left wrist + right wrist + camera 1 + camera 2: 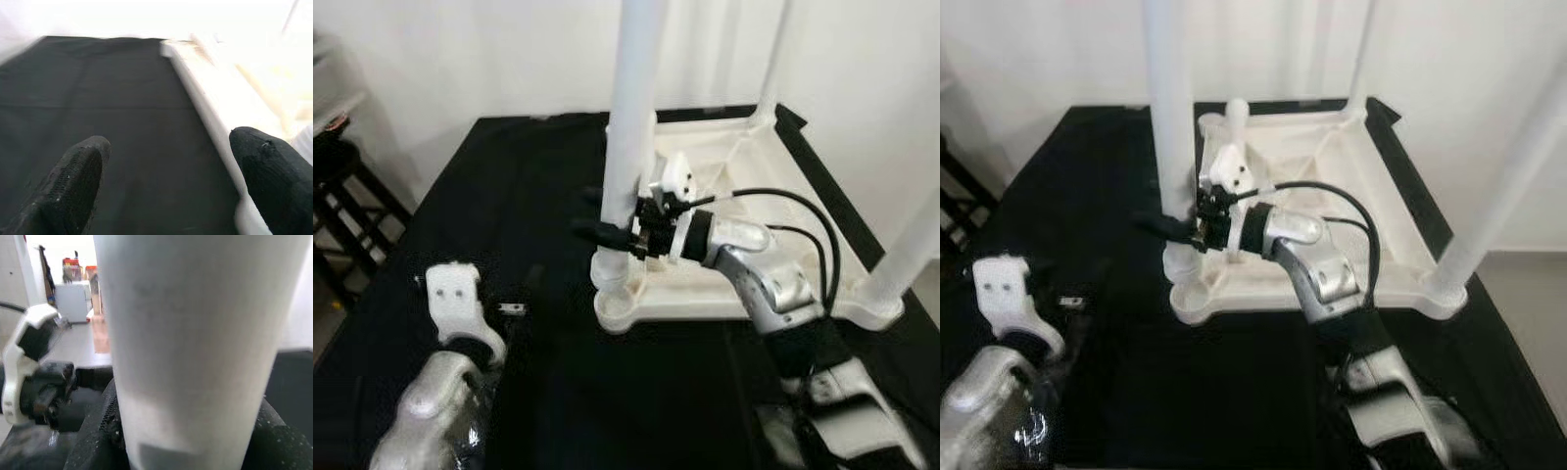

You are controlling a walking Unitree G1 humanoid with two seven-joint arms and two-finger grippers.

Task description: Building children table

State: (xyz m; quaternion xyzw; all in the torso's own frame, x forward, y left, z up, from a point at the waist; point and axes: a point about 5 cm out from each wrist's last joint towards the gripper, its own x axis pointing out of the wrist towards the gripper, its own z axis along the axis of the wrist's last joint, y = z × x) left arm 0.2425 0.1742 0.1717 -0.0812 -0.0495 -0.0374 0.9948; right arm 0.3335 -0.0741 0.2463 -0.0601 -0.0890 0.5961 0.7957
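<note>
A white children's table [705,299] lies upside down on a black-covered surface, its legs pointing up. My right gripper [607,217] is shut around the near-left table leg [631,117], just above the leg's lower end, which is not yet in the corner socket. In the right wrist view that leg [195,342] stands between the two black fingers [100,431]. My left gripper [171,186] hovers low over the black cloth, left of the table's edge [215,112]. It is open with nothing between its fingers [73,181].
Two more legs rise from the table, one at the far right corner [773,59] and one at the near right corner [911,255]. A dark stool [342,196] stands off the surface's left side. A white wall lies behind.
</note>
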